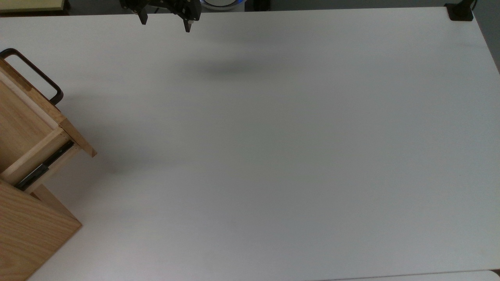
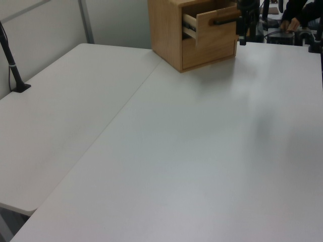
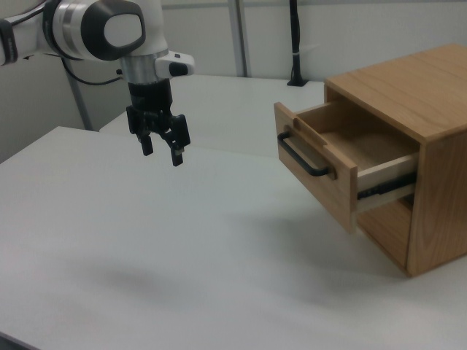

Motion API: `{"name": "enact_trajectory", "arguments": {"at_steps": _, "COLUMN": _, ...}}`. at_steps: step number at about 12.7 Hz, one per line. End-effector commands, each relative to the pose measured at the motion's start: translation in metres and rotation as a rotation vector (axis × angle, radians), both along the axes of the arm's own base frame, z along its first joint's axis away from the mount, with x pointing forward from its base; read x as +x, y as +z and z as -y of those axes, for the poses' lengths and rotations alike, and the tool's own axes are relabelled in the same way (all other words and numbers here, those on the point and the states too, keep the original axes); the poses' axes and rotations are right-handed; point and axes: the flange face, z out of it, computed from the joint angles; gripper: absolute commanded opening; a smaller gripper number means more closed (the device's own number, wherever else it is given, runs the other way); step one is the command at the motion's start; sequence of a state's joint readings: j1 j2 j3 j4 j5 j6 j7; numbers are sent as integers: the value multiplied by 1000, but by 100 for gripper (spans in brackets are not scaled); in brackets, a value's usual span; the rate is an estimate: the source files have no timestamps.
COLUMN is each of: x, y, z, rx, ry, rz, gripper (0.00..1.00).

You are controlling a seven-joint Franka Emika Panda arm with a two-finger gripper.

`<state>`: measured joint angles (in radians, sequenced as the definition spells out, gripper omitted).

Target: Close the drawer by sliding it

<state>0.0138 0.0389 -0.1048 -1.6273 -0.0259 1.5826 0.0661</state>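
Observation:
The drawer point(image 1: 23, 128) stands pulled out of the oak cabinet point(image 1: 27, 234) at the top view's left edge, its black bar handle point(image 1: 37, 74) facing the table. In the right view the drawer front point(image 3: 315, 179) juts out from the cabinet point(image 3: 416, 87), the box inside looks empty and a black side rail point(image 3: 387, 188) shows. My gripper point(image 3: 162, 154) hangs above the table well to the right view's left of the handle point(image 3: 299, 157), open and holding nothing. In the top view the gripper point(image 1: 165, 24) sits at the far edge. In the left view the gripper point(image 2: 242, 36) overlaps the drawer front point(image 2: 217, 27).
The white table point(image 1: 273, 156) stretches wide between gripper and drawer. A black clamp post point(image 1: 460, 11) stands at the top view's upper right corner. A person's hands point(image 2: 292, 22) work beyond the table at the left view's top right.

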Motion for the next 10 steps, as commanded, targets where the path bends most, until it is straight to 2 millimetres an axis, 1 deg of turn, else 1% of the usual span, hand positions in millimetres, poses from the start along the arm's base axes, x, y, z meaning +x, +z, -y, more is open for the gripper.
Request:
{"name": "enact_trajectory", "arguments": {"at_steps": 1, "x": -10, "y": 14, "z": 0, "rx": 6, "ry": 4, "rz": -4, "gripper": 80}}
{"name": "enact_trajectory", "arguments": {"at_steps": 3, "x": -10, "y": 14, "z": 1, "rx": 10, "ry": -59, "rz": 1, "gripper": 54}}
{"name": "enact_trajectory", "arguments": {"at_steps": 5, "x": -10, "y": 14, "z": -3, "rx": 13, "ry": -87, "rz": -1, "gripper": 24}}
{"name": "enact_trajectory", "arguments": {"at_steps": 7, "x": -9, "y": 15, "z": 1, "rx": 28, "ry": -135, "rz": 9, "gripper": 19}}
{"name": "enact_trajectory", "arguments": {"at_steps": 10, "x": -7, "y": 15, "z": 34, "rx": 17, "ry": -299, "rz": 52, "gripper": 19}}
